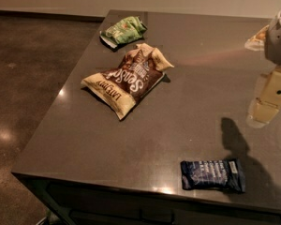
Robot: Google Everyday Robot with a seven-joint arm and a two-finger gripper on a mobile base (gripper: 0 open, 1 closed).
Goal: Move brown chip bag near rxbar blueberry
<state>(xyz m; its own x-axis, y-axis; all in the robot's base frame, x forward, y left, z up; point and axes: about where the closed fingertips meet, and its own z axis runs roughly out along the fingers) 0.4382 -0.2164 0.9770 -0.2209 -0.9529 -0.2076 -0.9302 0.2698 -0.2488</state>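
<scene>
The brown chip bag lies on the dark grey table, left of centre, crinkled, with cream-yellow ends and white lettering. The rxbar blueberry, a small flat navy wrapper with white text, lies near the table's front edge at the right. My gripper hangs at the right edge of the view, above the table, well right of the chip bag and above and behind the rxbar. It holds nothing that I can see. Its shadow falls on the table just behind the rxbar.
A smaller green bag lies at the back left, just behind the chip bag. The pale orange-and-white shape at the back right is one of my gripper's fingers, partly hidden by my arm. The table's left and front edges drop to a dark floor.
</scene>
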